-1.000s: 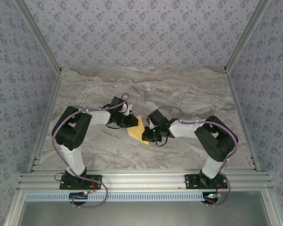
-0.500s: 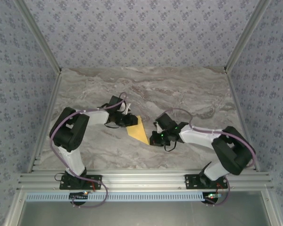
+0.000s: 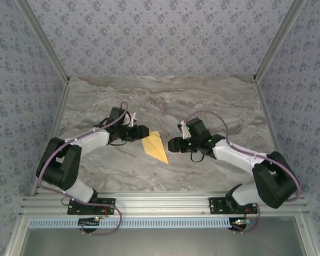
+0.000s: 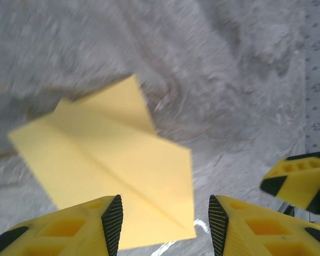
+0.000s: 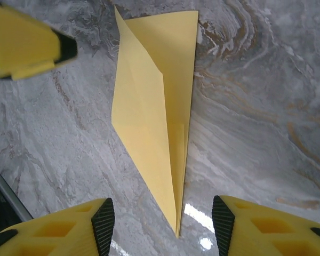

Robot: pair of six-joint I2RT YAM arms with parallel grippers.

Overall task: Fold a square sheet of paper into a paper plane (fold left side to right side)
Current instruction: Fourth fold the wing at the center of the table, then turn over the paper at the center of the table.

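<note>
- Patterned walls (image 3: 160, 37) close in the scene on the far side and both flanks; an aluminium rail (image 3: 165, 204) runs across the near edge, carrying both arm bases.
- The grey marbled worktop (image 3: 213, 104) fills the floor of the enclosure; it bears a single yellow piece near its middle.
- The left arm (image 3: 85, 143) reaches from its base up and to the right; the right arm (image 3: 237, 156) reaches up and to the left; the two point towards each other across the centre.
- The left hand (image 3: 141, 132) sits just left of the paper's far end; in its wrist view (image 4: 165, 221) its yellow fingers (image 4: 69, 229) stand moderately apart with nothing clamped between them; the paper's nearest edge lies flat on the marble below the gap.
- The right hand (image 3: 172, 144) sits just right of the paper, near but apart from it; in its wrist view (image 5: 163, 224) its fingers (image 5: 266, 224) also stand apart and grip nothing; the paper's sharp tip lies on the marble between them.
- The paper plane (image 3: 156, 146) lies flat on the worktop between the two hands; it is a narrow creased dart, blunt end farther away and point towards the near right; the creases show in the left wrist view (image 4: 112, 165) and the right wrist view (image 5: 154, 112).
</note>
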